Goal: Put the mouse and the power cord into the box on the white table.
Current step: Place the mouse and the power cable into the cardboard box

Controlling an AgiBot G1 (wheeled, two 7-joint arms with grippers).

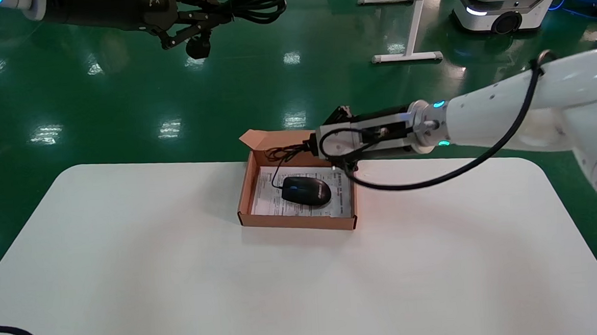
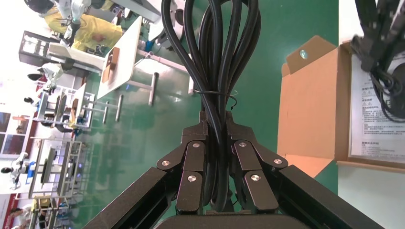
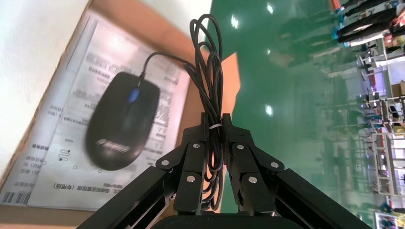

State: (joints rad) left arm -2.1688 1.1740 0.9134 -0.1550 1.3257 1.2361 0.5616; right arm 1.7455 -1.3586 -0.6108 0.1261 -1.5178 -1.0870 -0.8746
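- Lying inside the shallow brown cardboard box [image 1: 297, 222], the smooth black oval mouse [image 1: 307, 190] rests on the white printed sheet [image 1: 268, 195] that lines the bottom, its blue scroll wheel showing.
- The box sits on the plain white table [image 1: 156, 277], toward the far edge, with its tabbed lid flap [image 1: 255, 138] standing open at the far side.
- The right gripper [image 3: 215, 131] hangs above the far part of the box, its fingers [image 3: 192, 157] pinched onto the mouse's thin wire bundle [image 3: 210, 71], which a pale tie binds; one strand runs down to the mouse.
- The left gripper [image 2: 217, 131] is held high over the green floor [image 1: 121, 105], well away from the table, its fingers [image 2: 193, 157] clamped around the thick, glossy black power cord [image 2: 217, 52], looped and cinched by a thin tie.
- In the head view the cord's chunky plug [image 1: 198, 46] dangles below that gripper.
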